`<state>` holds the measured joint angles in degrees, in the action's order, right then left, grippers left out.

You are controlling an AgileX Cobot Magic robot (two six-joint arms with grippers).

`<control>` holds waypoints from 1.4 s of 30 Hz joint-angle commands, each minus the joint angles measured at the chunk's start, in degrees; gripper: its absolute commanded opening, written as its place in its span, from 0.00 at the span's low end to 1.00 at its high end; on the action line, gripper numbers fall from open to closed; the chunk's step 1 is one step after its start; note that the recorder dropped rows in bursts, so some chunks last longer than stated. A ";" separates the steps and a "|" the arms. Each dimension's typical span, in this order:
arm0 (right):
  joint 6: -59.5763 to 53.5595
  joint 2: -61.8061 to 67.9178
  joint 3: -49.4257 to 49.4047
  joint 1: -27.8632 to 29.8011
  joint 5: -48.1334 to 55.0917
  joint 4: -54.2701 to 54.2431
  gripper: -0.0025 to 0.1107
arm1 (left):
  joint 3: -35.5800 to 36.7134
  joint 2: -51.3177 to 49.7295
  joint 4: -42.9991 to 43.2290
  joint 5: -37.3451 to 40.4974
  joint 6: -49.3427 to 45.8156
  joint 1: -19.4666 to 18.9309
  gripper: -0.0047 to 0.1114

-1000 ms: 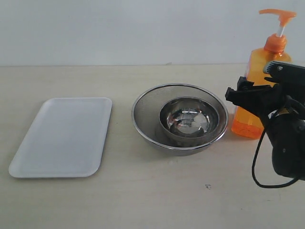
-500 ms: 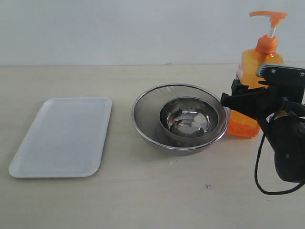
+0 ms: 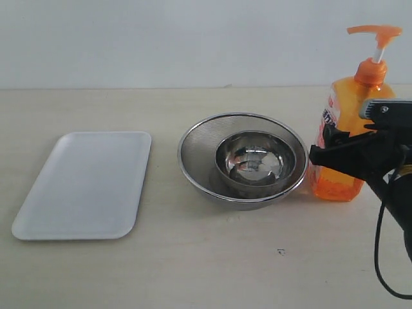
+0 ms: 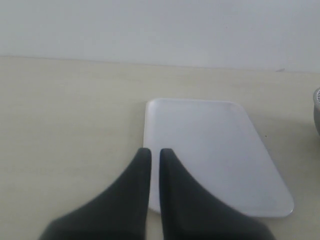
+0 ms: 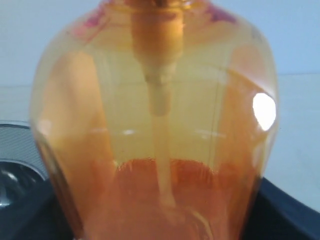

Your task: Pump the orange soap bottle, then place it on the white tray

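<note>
Orange soap bottle [image 3: 347,103] upright at right, just right of steel strainer [image 3: 193,148]. Right gripper [image 3: 333,151] pinching its body. Left gripper [image 4: 151,152] pressed together, short of white tray [image 3: 84,183] at left. Likely bracing for pump. Next: press pump head [image 3: 374,30] straight down, bottle held steady.

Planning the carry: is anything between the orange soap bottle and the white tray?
Yes: a round steel mesh strainer holding a steel bowl sits directly between the translucent orange soap bottle and the flat white tray.
</note>
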<state>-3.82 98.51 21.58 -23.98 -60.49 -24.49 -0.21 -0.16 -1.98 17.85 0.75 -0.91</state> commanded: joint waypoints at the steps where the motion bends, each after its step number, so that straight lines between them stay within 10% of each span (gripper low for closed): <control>1: 0.51 -0.75 -1.04 -0.02 1.63 1.14 0.02 | 0.21 0.16 -0.13 -0.27 -0.04 -0.20 0.09; 7: 0.83 -0.75 -1.04 -0.02 2.85 2.85 0.24 | 0.21 0.16 -0.13 -0.27 -0.04 -0.20 0.09; 13: 0.71 -0.75 -1.04 -0.02 0.32 2.85 0.94 | 0.21 0.16 -0.13 -0.27 -0.04 -0.20 0.09; 38: 0.53 6.62 3.24 -0.02 -9.47 -1.60 0.93 | 0.21 0.16 -0.13 -0.27 -0.04 -0.20 0.09; 42: -0.60 7.31 3.21 0.08 -9.47 -2.76 0.59 | 0.21 0.16 -0.13 -0.27 -0.04 -0.20 0.09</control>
<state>-3.42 105.62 24.61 -23.98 -69.08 -26.79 -0.21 -0.16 -1.98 17.85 0.75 -0.91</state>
